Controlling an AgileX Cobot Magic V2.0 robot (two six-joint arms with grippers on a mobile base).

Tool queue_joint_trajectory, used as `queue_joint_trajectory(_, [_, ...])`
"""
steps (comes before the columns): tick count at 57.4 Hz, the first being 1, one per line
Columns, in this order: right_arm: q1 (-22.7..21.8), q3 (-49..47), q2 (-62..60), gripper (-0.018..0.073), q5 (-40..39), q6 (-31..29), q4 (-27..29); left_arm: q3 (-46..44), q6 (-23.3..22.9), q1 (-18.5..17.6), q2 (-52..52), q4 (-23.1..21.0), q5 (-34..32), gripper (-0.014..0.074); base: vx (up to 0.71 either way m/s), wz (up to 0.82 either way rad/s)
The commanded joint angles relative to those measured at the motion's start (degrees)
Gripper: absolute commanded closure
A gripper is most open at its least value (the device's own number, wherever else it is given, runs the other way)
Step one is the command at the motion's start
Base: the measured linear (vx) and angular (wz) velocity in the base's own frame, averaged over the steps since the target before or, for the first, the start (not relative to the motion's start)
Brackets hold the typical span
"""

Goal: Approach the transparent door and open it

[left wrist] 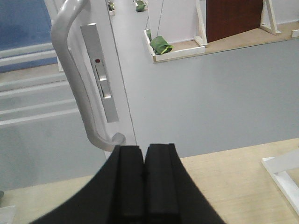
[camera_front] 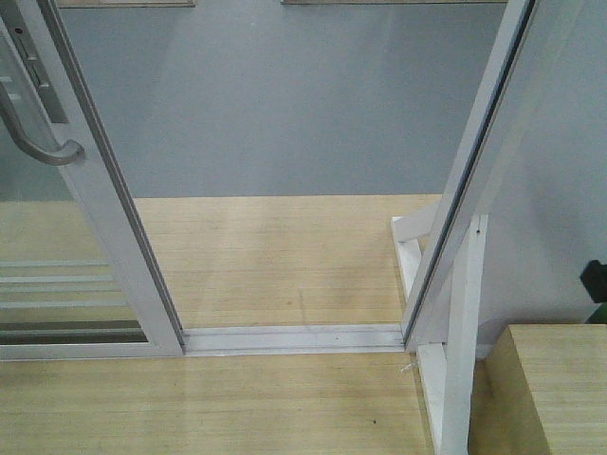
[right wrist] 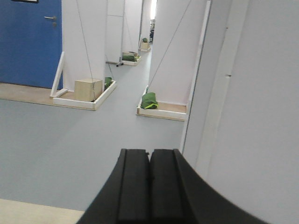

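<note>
The transparent door (camera_front: 104, 213) stands at the left of the front view, a glass panel in a white frame with thin white bars low down. Its curved grey handle (camera_front: 38, 142) hooks off the stile. A gap lies between the door's edge and the slanted white post (camera_front: 474, 161) on the right. In the left wrist view the handle (left wrist: 74, 79) and a lock plate (left wrist: 100, 79) are close ahead. My left gripper (left wrist: 144, 147) is shut and empty, just right of and below the handle's hooked end. My right gripper (right wrist: 149, 151) is shut and empty, facing the corridor.
A white floor track (camera_front: 294, 338) crosses the wooden floor between door and post. A white support frame (camera_front: 455, 322) and a wooden box (camera_front: 550, 389) stand at the right. Beyond is grey floor with white partitions, green bags (right wrist: 149, 100) and a blue door (right wrist: 28, 42).
</note>
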Motion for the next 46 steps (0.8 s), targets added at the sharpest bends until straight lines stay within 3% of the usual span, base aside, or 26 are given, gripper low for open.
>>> queue_joint_trajectory(1, [-0.39, -1.77, -3.87, 0.0562, -1.7, -15.28, 11.79, 1.55, -0.21, -0.4, -4.11, -1.26, -3.21, 0.0599, 0.0, 0.0])
queue_joint_trajectory(4, [-0.33, -1.7, -6.32, 0.0562, -2.11, -21.84, 17.89, 3.12, -0.12, -0.4, -6.5, -2.33, -1.65, 0.0599, 0.0, 0.0])
queue_joint_trajectory(9, [-0.33, -1.12, -9.68, 0.0562, -1.67, -25.11, 17.74, 5.18, -0.01, -0.34, -9.92, -2.9, 0.78, 0.0599, 0.0, 0.0])
queue_joint_trajectory(21, [-0.33, -1.12, -11.46, 0.0562, -1.97, -25.64, 17.74, 8.44, -0.06, -0.34, -14.88, -4.25, 2.48, 0.0599, 0.0, 0.0])
queue_joint_trajectory(46, [-0.33, 2.39, -11.46, 0.0562, -0.28, -25.49, 17.55, 9.35, -0.01, -0.34, -14.79, -5.21, 2.08, 0.0599, 0.0, 0.0])
